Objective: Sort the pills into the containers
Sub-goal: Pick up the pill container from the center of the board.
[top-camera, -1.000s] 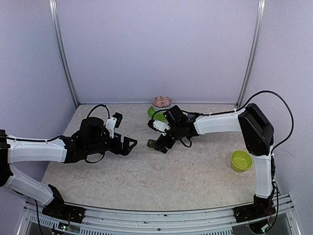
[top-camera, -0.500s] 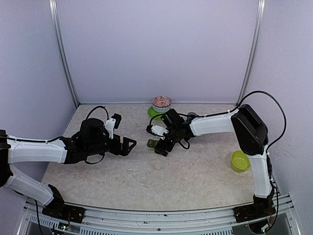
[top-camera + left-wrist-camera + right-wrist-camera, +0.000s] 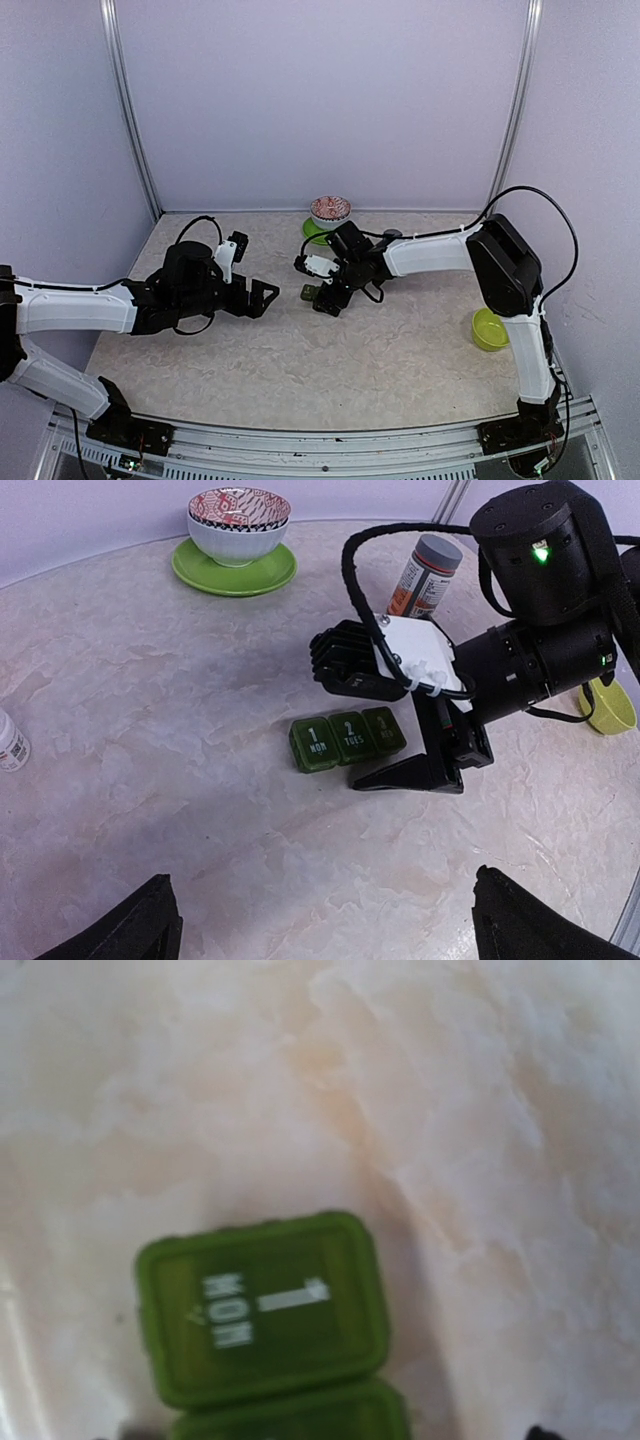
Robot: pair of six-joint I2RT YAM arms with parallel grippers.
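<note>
The containers [image 3: 347, 740] are a dark green strip of three joined lidded compartments, lying flat mid-table with all lids shut. In the right wrist view the compartment marked MON [image 3: 262, 1305] fills the lower middle. My right gripper [image 3: 322, 298] hangs low over the strip's right end, open. One of its fingers [image 3: 405, 775] lies on the table just in front of the strip, and I cannot tell whether they touch. My left gripper [image 3: 330, 930] stands open and holds nothing, a short way left of the strip. No pills show in any view.
An orange pill bottle with a grey cap [image 3: 424, 575] stands behind the right arm. A patterned bowl [image 3: 238, 520] on a green plate [image 3: 232, 572] sits at the back. There is a lime-green bowl [image 3: 490, 328] at the right and a small white bottle [image 3: 10, 742] at the left.
My right gripper has slid a little left along the containers and its jaws have narrowed slightly. The left arm has not moved.
</note>
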